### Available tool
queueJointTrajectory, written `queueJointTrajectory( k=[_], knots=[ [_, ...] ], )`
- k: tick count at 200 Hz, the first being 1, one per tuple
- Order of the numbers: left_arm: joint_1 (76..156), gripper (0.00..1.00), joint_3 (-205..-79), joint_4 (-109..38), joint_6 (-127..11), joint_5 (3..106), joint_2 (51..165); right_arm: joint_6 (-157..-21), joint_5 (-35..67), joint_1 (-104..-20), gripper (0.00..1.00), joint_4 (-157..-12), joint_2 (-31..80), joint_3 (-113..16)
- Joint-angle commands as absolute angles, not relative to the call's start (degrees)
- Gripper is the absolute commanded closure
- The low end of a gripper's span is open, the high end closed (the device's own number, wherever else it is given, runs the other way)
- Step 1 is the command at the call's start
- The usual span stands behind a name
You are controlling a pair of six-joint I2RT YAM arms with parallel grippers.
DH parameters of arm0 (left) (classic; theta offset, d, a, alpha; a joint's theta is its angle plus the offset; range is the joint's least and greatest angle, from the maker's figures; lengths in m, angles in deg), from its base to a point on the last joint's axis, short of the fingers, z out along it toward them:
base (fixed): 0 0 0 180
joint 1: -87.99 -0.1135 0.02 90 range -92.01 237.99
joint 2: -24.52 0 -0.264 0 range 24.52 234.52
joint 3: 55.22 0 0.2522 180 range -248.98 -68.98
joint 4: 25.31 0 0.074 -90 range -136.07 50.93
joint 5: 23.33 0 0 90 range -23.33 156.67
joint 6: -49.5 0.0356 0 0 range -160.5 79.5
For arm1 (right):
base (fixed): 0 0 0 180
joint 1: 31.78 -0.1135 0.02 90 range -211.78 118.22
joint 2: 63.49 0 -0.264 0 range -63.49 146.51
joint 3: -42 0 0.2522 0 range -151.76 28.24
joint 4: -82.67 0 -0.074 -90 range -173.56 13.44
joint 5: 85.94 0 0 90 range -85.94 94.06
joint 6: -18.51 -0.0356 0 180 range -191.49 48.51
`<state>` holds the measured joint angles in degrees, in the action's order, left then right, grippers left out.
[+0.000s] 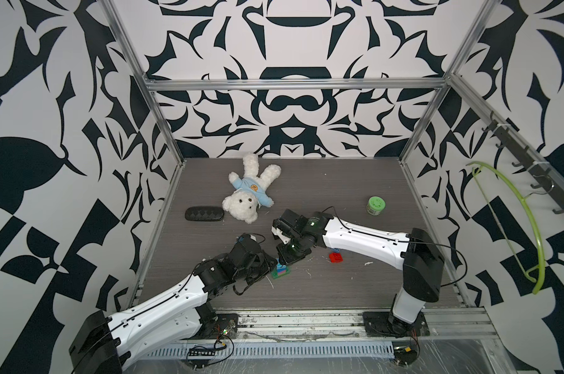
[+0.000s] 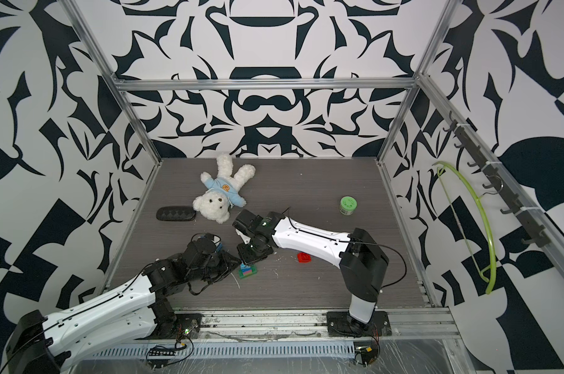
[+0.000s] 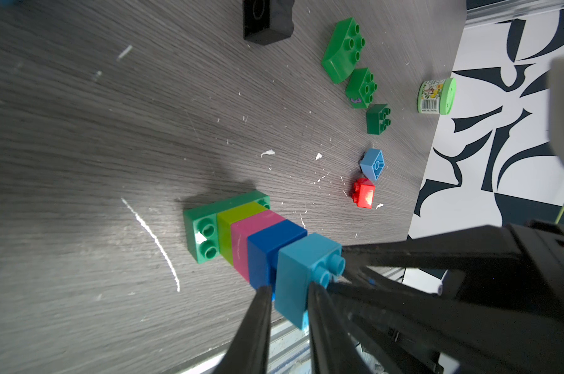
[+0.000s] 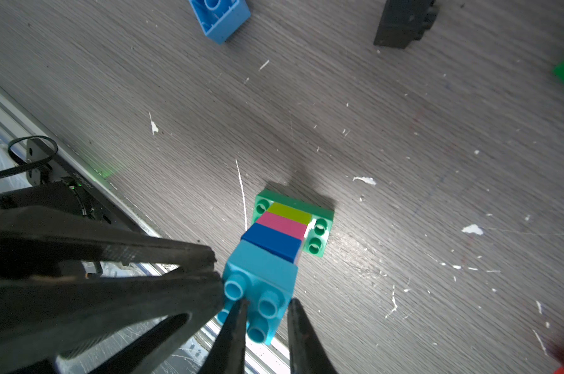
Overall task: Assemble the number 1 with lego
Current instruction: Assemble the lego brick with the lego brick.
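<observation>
A lego tower (image 1: 280, 271) (image 2: 246, 271) stands on the table (image 1: 339, 194) near its front edge, between the arms; from the bottom up it has a green base (image 3: 203, 239), lime brick (image 3: 238, 217), pink brick (image 3: 254, 226), blue brick (image 3: 274, 239) and light-blue top brick (image 3: 303, 272); the left fingers (image 3: 258, 323) are clamped on the top brick's sides; the right fingers (image 4: 300, 333) are closed on its studded end, two studs between them; loose on the table, apart from the tower, lie three green bricks (image 3: 361, 87), two pale blue bricks (image 3: 373, 163), a red brick (image 3: 363, 192) and a black brick (image 3: 264, 19); a jar (image 3: 436, 94) stands beyond them.
</observation>
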<state>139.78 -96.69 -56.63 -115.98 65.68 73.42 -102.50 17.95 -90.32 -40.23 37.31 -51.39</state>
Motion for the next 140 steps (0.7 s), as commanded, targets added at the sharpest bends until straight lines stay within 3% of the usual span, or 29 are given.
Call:
queueJointTrajectory(
  k=[1, 140],
  knots=[
    [139.83, 0.76, -95.48, -57.84, -116.17, 64.61, 72.52, -101.38, 17.33, -90.93, 0.74, -40.32, 39.3, -52.4],
    [139.84, 0.83, -94.74, -56.99, -116.26, 63.54, 71.39, -98.96, 15.24, -90.93, 0.74, -37.65, 41.06, -56.18]
  ],
)
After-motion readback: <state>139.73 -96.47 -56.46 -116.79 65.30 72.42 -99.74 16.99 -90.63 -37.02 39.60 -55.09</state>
